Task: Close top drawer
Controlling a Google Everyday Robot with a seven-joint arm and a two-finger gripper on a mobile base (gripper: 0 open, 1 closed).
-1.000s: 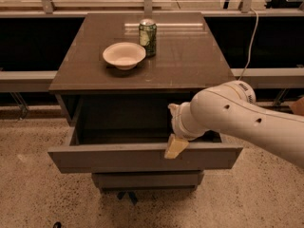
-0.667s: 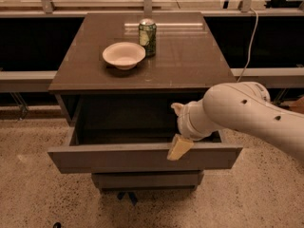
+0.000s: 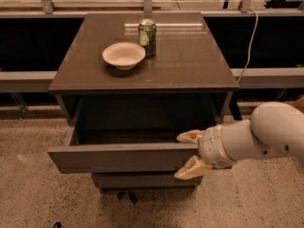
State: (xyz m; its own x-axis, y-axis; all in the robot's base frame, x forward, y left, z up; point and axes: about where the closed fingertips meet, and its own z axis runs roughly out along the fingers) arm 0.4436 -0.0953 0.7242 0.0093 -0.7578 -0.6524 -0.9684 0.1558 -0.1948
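The top drawer (image 3: 118,158) of the grey-brown cabinet (image 3: 185,65) stands pulled out. Its wide flat front faces me and its dark inside shows behind it. My gripper (image 3: 189,153) is at the right part of the drawer front. Its tan fingers are apart: one fingertip (image 3: 188,137) lies over the front's top edge and the other lies against the front's lower edge. The white arm (image 3: 256,137) reaches in from the right and hides the right end of the drawer front.
A white bowl (image 3: 124,55) and a green can (image 3: 147,37) stand on the cabinet top. A lower drawer (image 3: 142,179) sticks out slightly beneath. A cable (image 3: 249,37) hangs at the back right. Low rails run behind the cabinet on both sides, and the floor is speckled.
The arm has drawn back to the right. The gripper has shifted a little right along the drawer front. The drawer stays open about as far as before.
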